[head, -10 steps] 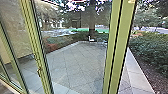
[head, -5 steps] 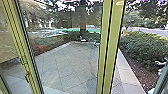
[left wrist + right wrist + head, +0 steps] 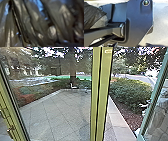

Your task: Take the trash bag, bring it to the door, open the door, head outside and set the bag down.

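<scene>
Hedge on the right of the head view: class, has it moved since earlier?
No. The hedge still runs beside the pale kerb; the camera has moved.

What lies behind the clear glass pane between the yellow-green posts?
Grey slab paving, green bushes and a dark tree trunk. Whatever the yellow-green posts cover is hidden.

The robot's big dark plate has a shiny round bit. A bar with a joint is beside the plate.
</scene>
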### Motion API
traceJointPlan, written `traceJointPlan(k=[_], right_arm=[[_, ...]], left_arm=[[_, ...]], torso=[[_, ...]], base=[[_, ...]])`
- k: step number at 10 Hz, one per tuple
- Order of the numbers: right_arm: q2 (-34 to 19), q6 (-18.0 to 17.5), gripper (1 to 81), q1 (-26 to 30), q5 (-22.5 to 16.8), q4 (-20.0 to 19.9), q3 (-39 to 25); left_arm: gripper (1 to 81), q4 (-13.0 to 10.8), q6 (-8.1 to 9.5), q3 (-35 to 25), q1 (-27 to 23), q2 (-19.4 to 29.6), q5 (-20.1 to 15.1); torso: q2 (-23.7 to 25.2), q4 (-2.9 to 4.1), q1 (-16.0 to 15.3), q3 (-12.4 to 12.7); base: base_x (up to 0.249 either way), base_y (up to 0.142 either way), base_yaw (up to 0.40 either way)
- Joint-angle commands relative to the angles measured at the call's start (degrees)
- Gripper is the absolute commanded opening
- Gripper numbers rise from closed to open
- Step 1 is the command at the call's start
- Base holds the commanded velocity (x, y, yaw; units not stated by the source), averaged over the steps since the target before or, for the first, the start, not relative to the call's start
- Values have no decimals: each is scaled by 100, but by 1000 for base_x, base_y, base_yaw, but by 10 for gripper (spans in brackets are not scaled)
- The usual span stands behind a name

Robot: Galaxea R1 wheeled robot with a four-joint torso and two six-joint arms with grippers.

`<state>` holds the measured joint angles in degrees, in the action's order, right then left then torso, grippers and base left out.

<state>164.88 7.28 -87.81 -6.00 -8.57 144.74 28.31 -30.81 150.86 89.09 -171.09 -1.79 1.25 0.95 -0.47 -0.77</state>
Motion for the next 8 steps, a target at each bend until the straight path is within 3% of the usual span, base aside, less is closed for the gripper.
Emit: traceJointPlan(k=[1, 4, 8], right_arm=[[-14, 19, 811, 224, -376, 22, -35], [118, 11, 811, 153, -332, 145, 9], [486, 11, 811, 127, -323, 189, 597]], left_arm=[[10, -27, -40, -48, -238, -4, -462], [10, -18, -40, -48, -238, -13, -462], [10, 8, -31, -48, -238, 39, -462]], torso=[[0, 0, 0, 0], [0, 0, 0, 0], [2, 0, 0, 0]], base=[[0, 0, -284], [0, 0, -278], [0, 0, -204]])
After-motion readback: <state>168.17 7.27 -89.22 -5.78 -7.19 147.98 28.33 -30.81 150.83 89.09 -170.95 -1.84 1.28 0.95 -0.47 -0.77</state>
